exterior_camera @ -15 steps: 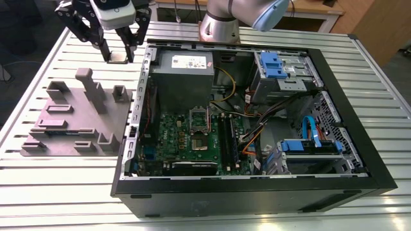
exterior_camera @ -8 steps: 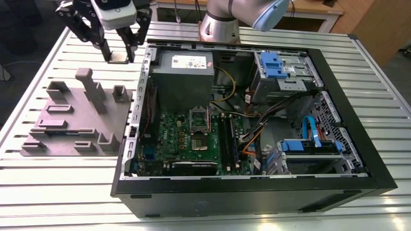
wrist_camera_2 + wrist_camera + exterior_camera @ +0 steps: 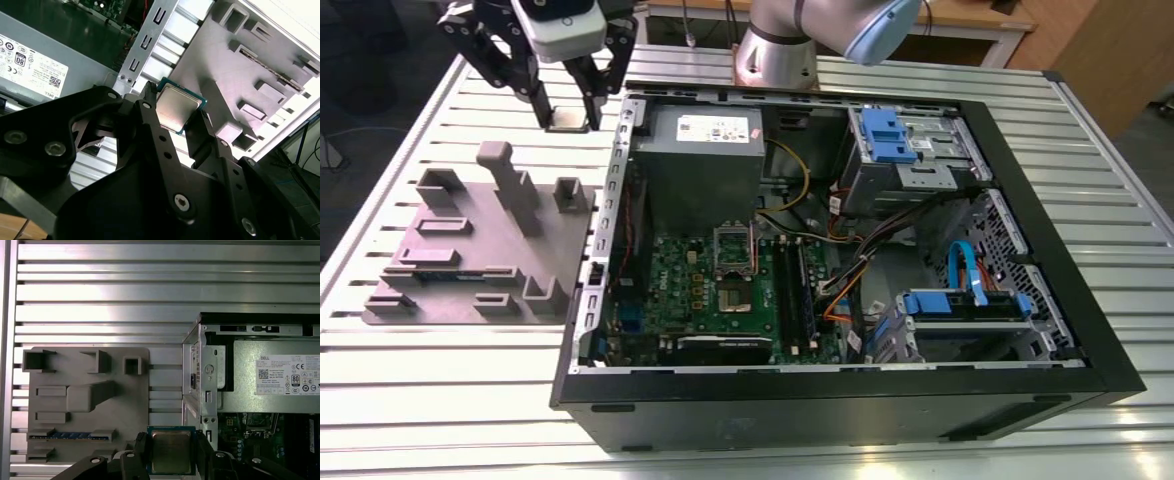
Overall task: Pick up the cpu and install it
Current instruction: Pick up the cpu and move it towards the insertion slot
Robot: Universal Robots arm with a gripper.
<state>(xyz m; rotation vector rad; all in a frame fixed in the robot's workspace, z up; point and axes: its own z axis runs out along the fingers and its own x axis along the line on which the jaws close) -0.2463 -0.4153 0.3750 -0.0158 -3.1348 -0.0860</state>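
jaws clenched on the cpu, gripping opposite edges | exterior view: gripper above the slatted table, 1 o'clock of the grey fixture | open case at gripper's 4 o'clock, motherboard inside

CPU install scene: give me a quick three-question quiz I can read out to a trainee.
1. True or false: the end effector is gripping the cpu.
2. Where is the cpu now? A: seated in the socket. B: held outside the case. C: lying on the power supply.
3. What colour is the motherboard inside the case?

Key: 1 true. 2 B. 3 green.
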